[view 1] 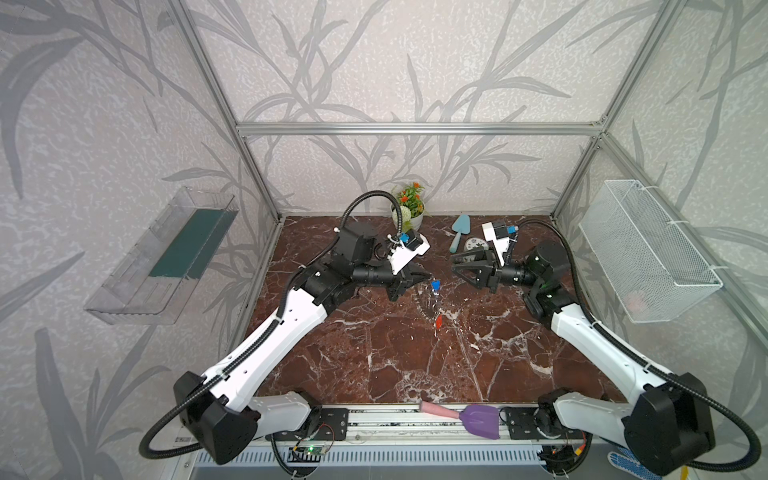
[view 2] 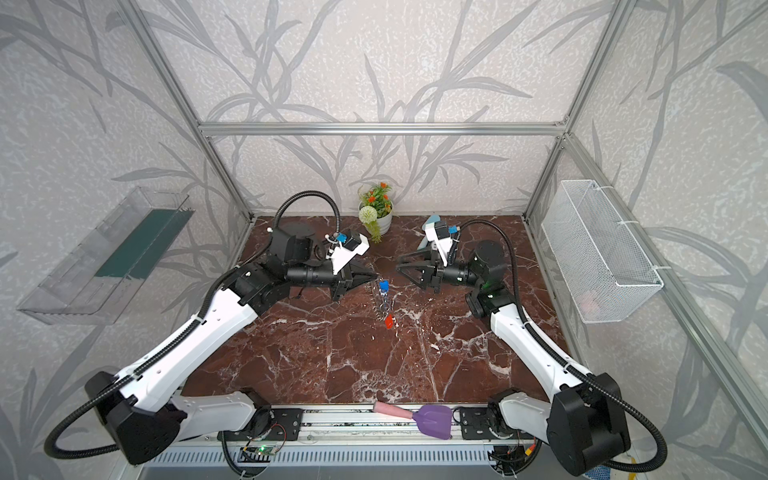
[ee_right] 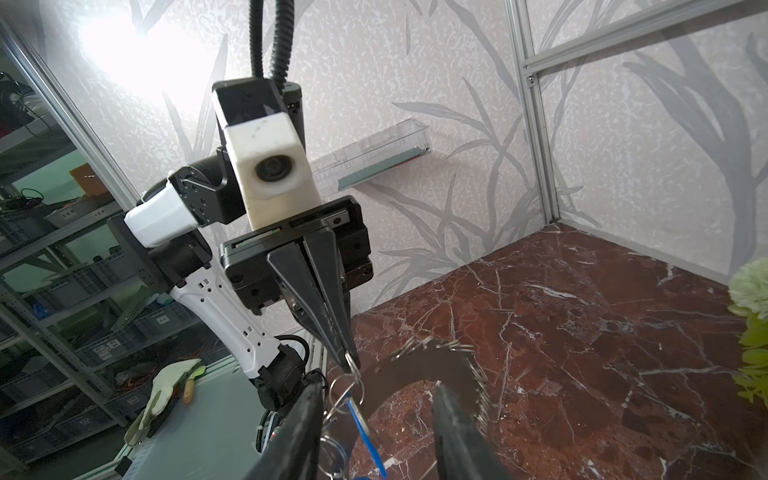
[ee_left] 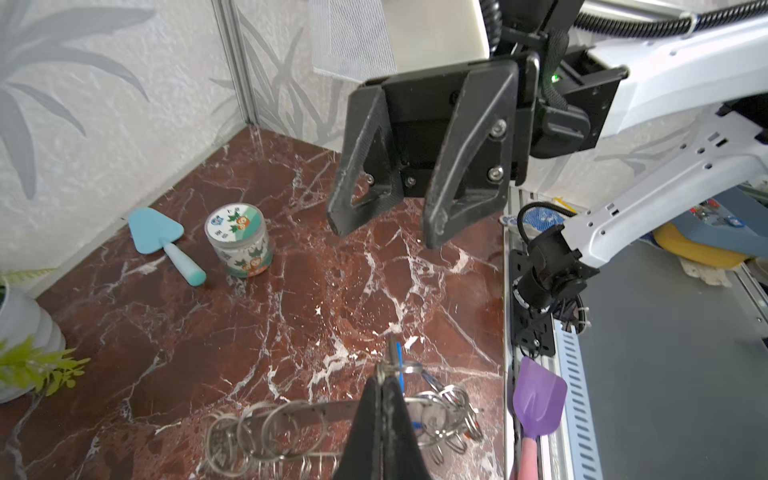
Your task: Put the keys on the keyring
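Left gripper (view 1: 427, 275), clamped shut on 1 split ring (ee_left: 409, 367), holds the keyring (ee_right: 415, 365) by its blue key (view 1: 435, 285) end; the orange-red key (view 1: 438, 322) marks the opposite end. Right gripper (view 1: 455, 264), half-open and empty, faces the keyring from the other side.

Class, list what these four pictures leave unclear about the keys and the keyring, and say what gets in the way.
Top view: the keyring is too small to make out its rings.
Left wrist view: part of it hides behind the shut left gripper and the picture's edge cuts it.
Right wrist view: whether the blue key is threaded on a ring; tangled rings blur it.
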You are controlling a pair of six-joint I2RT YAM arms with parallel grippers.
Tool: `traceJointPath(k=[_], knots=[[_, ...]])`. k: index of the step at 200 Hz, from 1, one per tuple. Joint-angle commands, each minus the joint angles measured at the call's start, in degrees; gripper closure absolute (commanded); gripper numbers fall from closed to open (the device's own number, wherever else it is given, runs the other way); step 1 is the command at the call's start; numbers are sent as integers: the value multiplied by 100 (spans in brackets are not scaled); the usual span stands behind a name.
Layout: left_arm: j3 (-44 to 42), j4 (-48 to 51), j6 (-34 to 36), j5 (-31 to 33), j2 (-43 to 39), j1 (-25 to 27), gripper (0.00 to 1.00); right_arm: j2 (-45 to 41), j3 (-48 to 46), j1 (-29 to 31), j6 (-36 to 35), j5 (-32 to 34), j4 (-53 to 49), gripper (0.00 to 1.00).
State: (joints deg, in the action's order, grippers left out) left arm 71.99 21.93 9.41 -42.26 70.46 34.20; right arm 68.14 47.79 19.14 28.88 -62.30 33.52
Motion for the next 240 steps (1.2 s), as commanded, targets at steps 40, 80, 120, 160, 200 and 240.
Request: traceJointPath(k=[40, 80, 120, 160, 200, 240], knots=[[-985, -2946, -1511, 212, -442, 170, 100, -11, 55, 11, 238, -76, 108, 54], [-1349, -3862, -1962, 404, -430, 299, 100, 92, 132, 10, 293, -159, 208, 51], [-1519, -4372, -2345, 302, -335, 331, 100, 238, 161, 11, 454, -220, 465, 51], [-1554, -4451, -2400, 361, -294, 355, 100, 353, 126, 42, 727, -309, 844, 60], [-1562, -4418, -2391, 450, -269, 355, 100, 376, 108, 64, 730, -352, 1029, 70], [-1582, -4452, -2464, 624, -229, 364, 100, 393, 73, 65, 730, -370, 1034, 86]])
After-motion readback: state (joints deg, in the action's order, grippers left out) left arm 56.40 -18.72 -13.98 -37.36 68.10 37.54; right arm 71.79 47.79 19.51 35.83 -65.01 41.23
